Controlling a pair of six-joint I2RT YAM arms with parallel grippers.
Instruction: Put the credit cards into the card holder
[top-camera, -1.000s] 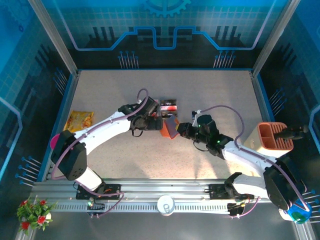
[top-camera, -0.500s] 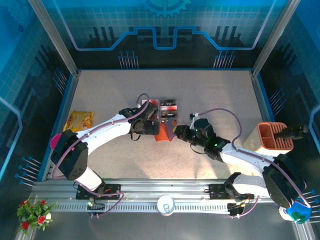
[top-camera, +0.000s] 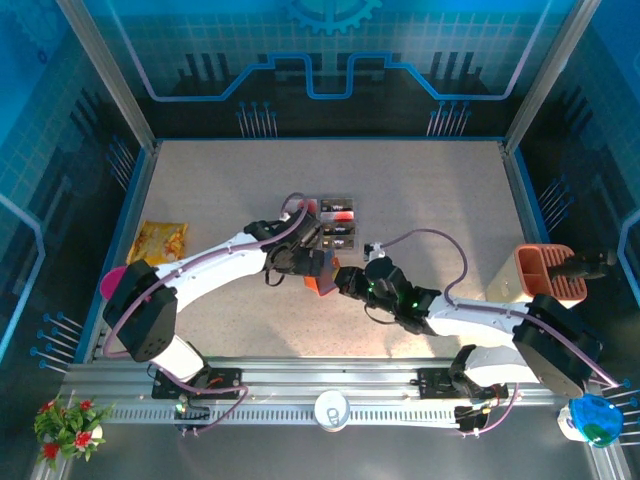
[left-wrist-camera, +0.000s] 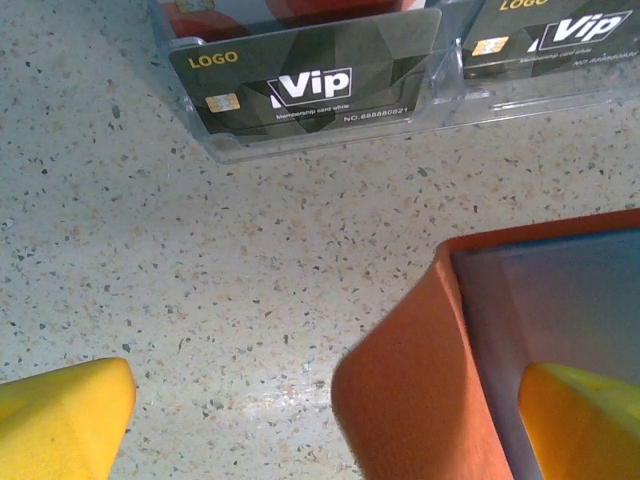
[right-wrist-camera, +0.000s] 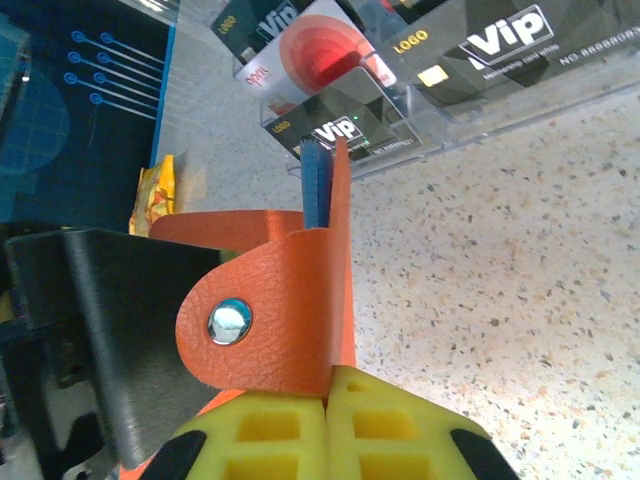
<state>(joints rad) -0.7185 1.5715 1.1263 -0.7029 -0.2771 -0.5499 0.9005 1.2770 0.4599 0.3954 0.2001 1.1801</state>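
Over the last second the holder (top-camera: 318, 283) has been drawn away from the tray (top-camera: 352, 235) toward the near edge of the table (top-camera: 200, 180), and both grippers have travelled with it. It now stands near the tray but apart from it. The right gripper (right-wrist-camera: 328, 420) is clenched on the holder's (right-wrist-camera: 290, 290) orange snap flap, its yellow pads pressed together with the flap between them. In the right wrist view the grey-blue inner layer stands upright between the orange walls. The left gripper (left-wrist-camera: 325, 410) is released: its jaws stand wide, one on either side of the orange wall of the holder (left-wrist-camera: 400, 400), and the far one appears to sit within the grey-blue pocket. The cards (left-wrist-camera: 310, 80) remain upright in the clear tray, none lifted, and no card is visible in the holder. Judgement: the shift gives working room and presents the pocket mouth. The task proper has not begun. The next move calls for the right gripper to release the holder while the left one stays wide open.
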